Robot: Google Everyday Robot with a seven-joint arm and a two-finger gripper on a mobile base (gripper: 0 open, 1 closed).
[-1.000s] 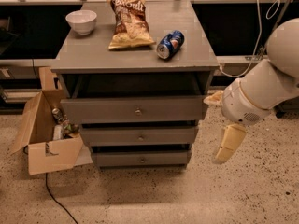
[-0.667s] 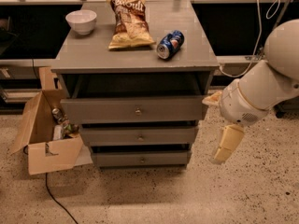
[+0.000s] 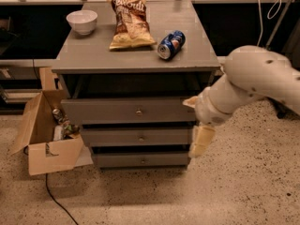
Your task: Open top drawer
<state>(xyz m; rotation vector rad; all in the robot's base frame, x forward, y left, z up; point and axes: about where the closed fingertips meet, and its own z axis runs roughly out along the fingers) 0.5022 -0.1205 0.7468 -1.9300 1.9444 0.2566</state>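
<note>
The top drawer (image 3: 108, 110) is the widest grey front of three, just under the cabinet's top, with a small round metal knob (image 3: 138, 111) at its centre. Its front sits in line with the two narrower drawers (image 3: 117, 137) below. My gripper (image 3: 200, 140) hangs down from the white arm (image 3: 253, 76) at the cabinet's right edge, level with the middle drawer. It is to the right of the knob and lower, and holds nothing that I can see.
On the cabinet top (image 3: 93, 55) stand a white bowl (image 3: 82, 21), a chip bag (image 3: 130, 22) and a blue can (image 3: 170, 44) on its side. An open cardboard box (image 3: 47, 135) sits on the floor at the left, with a black cable (image 3: 56, 196) running in front of it.
The arm and gripper have moved left, from clear of the cabinet to its right edge. The drawers have not moved.
</note>
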